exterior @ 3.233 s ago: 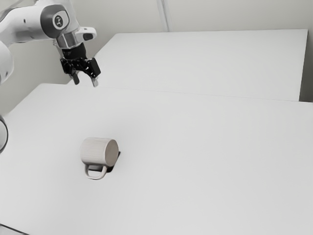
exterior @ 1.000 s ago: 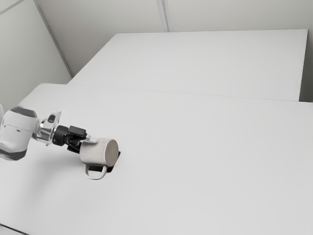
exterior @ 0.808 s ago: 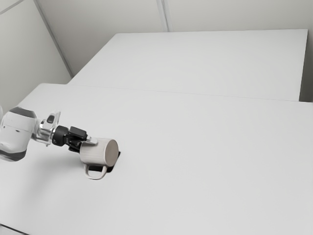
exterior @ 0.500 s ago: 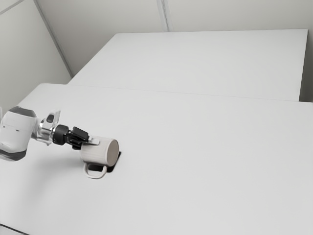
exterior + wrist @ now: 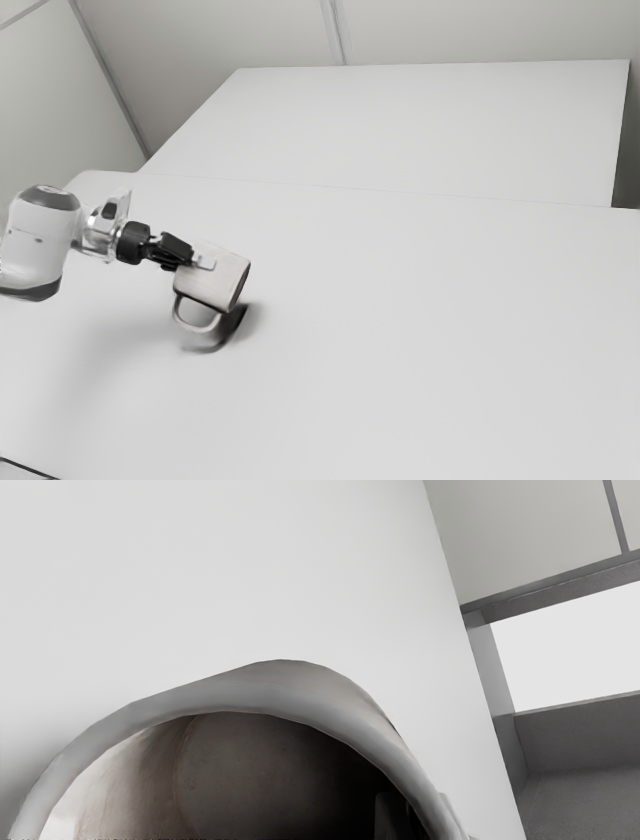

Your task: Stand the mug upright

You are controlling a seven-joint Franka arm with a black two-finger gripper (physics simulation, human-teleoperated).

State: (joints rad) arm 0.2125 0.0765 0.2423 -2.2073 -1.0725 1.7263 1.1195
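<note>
Holding the mug [image 5: 214,284] by its wall in the gripper [image 5: 201,262], with one finger inside the rim [image 5: 230,696] and the other outside. Tilted over the table [image 5: 420,350], with mouth toward the gripper, base lower, and handle [image 5: 180,319] down toward the table, above a shadow [image 5: 214,345] on it.

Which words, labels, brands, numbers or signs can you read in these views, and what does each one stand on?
None can be read.
Arm: small dark marks on the white casing, too small to make out.
Mug: no lettering on the parts that show, outside or inside.
Table: plain white, no lettering visible.
</note>
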